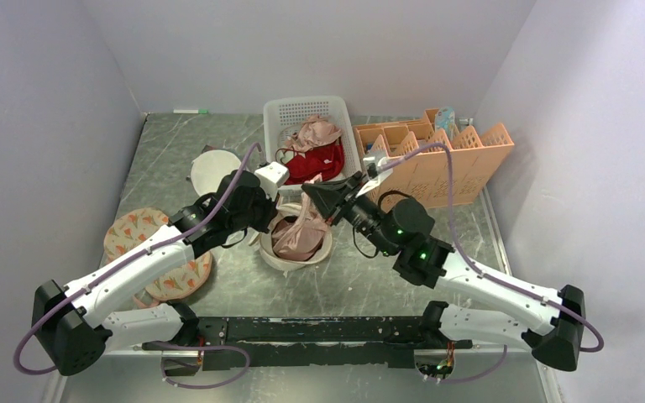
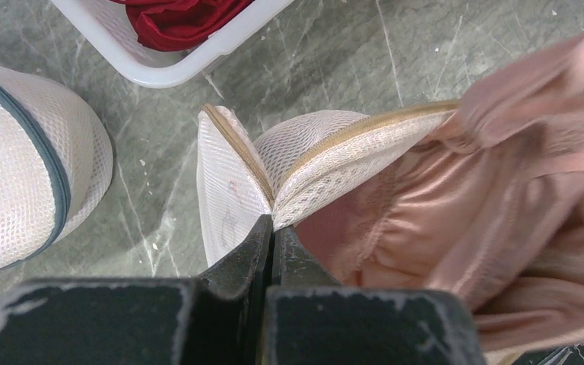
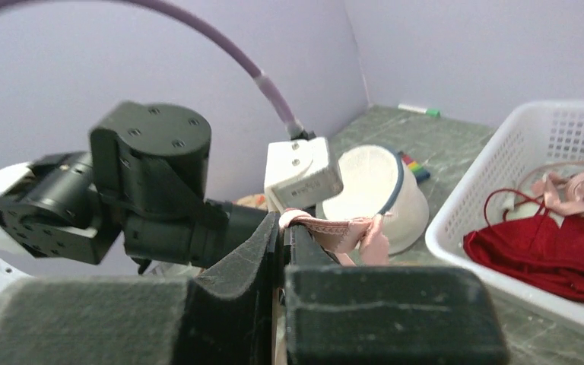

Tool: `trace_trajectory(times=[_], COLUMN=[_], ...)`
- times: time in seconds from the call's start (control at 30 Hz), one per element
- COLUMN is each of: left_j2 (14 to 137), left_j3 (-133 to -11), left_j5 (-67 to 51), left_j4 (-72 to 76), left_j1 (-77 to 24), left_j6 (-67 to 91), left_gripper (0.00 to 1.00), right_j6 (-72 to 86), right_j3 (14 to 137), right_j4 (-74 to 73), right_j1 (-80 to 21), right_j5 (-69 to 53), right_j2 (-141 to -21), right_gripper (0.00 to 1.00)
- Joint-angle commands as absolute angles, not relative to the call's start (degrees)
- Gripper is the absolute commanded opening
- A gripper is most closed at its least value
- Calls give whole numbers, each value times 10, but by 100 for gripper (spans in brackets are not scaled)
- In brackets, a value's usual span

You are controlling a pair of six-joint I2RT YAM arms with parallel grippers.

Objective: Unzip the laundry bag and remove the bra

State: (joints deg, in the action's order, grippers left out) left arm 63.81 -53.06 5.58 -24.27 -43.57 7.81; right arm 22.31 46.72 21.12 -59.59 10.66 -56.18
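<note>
From above, the laundry bag [image 1: 281, 259] is sitting open on the counter [image 1: 344, 285] between the two arms, just in front of the white basket [image 1: 336, 113]; the pink bra [image 1: 301, 235] is bulging out of it; the left pincer [image 1: 270, 220] is reaching onto the bag's left rim; the right pincer [image 1: 309, 195] is holding the top of the bra above the bag.

At the left wrist, the left pincer [image 2: 272, 224] is clamping together on the laundry bag's [image 2: 312, 152] mesh edge where the zip is folding; the bra [image 2: 441, 220] is filling the opening to the right; a round drum bag [image 2: 15, 190] is standing apart on the left.

At the right wrist, the right pincer [image 3: 283, 228] is gripping a strap of the bra [image 3: 334, 228], its fingers pressed together on it; a red garment [image 3: 547, 251] is lying in the basket [image 3: 456, 213].
</note>
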Motion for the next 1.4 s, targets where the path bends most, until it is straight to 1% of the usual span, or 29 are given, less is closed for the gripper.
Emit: trace_trajectory(times=[0.0, 0.23, 0.33, 0.43, 0.57, 0.7, 0.8, 0.87, 0.97, 1.03, 1.13, 1.23, 1.3, 1.37], left_j2=[623, 628, 631, 632, 633, 628, 625, 623, 617, 621, 642, 637, 619, 597], left_j3=[-534, -536, -539, -536, -536, -534, -537, -539, -537, -539, -554, -537, -520, -504], left_j5=[65, 70, 60, 48, 28, 35, 42, 44, 55, 50, 31, 24, 35, 53], left_j4=[-233, -236, -235, -229, -225, -228, -232, -236, -240, -251, -300, -321, -311, -290], left_j1=[-434, -429, -415, -398, -385, -382, -378, -375, -374, -374, -374, -374, -374, -374], left_j6=[74, 83, 91, 96, 94, 94, 93, 98, 123, 140, 158, 166, 164, 159], left_gripper=[7, 7, 7, 7, 7, 7, 7, 7, 7, 7, 7, 7, 7, 7], right_j6=[195, 212, 222, 200, 157, 136, 89, 77, 110, 121, 143, 143, 123, 92], right_j3=[498, 514, 540, 569, 631, 631, 632, 637, 592, 584, 598, 595, 610, 635], right_j4=[210, 251, 287, 290, 230, 217, 184, 126, 70, 24, -77, -71, -58, -53], right_j1=[-596, -596, -596, -596, -597, -596, -596, -596, -596, -594, -592, -592, -591, -590], right_j5=[127, 124, 103, 94, 133, 157, 141, 136, 136, 133, 183, 206, 211, 243], right_j2=[-534, -526, -541, -555, -556, -528, -515, -516, -505, -507, -522, -518, -526, -543], right_gripper=[0, 0, 0, 0, 0, 0, 0, 0, 0, 0, 0, 0, 0, 0])
